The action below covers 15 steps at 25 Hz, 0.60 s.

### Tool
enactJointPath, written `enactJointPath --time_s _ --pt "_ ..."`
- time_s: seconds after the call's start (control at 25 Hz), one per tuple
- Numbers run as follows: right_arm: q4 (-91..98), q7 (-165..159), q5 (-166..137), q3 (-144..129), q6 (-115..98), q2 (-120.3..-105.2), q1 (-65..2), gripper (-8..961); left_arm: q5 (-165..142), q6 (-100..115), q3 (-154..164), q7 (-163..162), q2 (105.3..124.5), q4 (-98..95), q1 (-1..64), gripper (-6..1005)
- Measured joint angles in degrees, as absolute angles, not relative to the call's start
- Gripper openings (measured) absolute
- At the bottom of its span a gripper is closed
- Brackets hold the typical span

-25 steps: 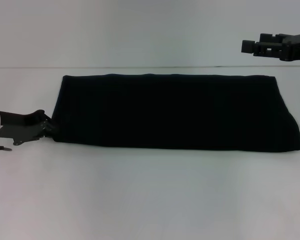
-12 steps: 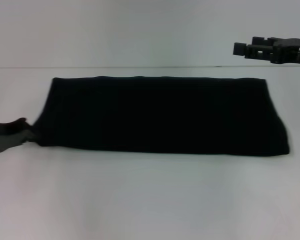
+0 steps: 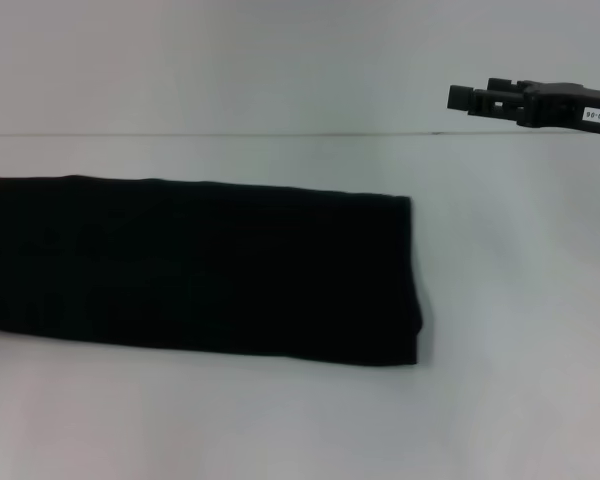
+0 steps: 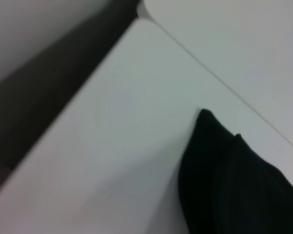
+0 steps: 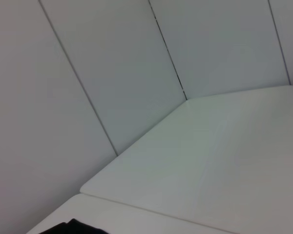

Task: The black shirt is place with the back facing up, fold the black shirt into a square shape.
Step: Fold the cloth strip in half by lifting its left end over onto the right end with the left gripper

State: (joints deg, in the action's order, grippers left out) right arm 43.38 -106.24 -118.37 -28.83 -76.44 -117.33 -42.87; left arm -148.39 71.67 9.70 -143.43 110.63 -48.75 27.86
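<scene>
The black shirt lies flat on the white table as a long folded strip. Its left end runs off the head view's left edge and its right end stops near the middle. One corner of the shirt shows at the lower right of the left wrist view, and a small dark bit of the shirt shows in the right wrist view. My right gripper hovers high at the far right, well clear of the shirt. No view shows my left gripper.
The table's far edge meets a pale panelled wall. A dark gap runs along the table's left side. Bare tabletop lies to the right of the shirt and in front of it.
The shirt has slid well to the left, so its left end and my left gripper are now out of the head view. My right gripper has drifted slightly left.
</scene>
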Motion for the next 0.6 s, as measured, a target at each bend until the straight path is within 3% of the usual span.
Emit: enactJointPath --time_s 0.32,0.36,0.4,0.44,0.6 --pt "42.96 -105.26 -118.38 -28.6 -75.66 -117.01 -42.12 916 -129.81 86.98 11.43 -140.55 111.06 -50.25 31.96 73" --pt "42.95 -105.18 -118.38 -28.48 -75.73 -116.88 -41.89 916 -125.07 88.86 13.33 -140.4 111.89 -50.17 33.57 74" --pt "42.95 -105.13 -118.38 -28.36 -75.94 -116.77 -41.6 916 -120.01 89.62 18.14 -140.26 114.25 -50.17 37.37 76" --pt "43.02 -105.13 -118.12 -28.35 -76.48 -116.64 -41.25 916 -120.01 89.62 18.14 -140.26 114.25 -50.17 37.37 78" --pt "43.78 -105.04 -115.38 -28.31 -79.06 -115.37 -38.7 916 -116.32 84.45 27.32 -137.75 120.13 -47.25 45.22 84"
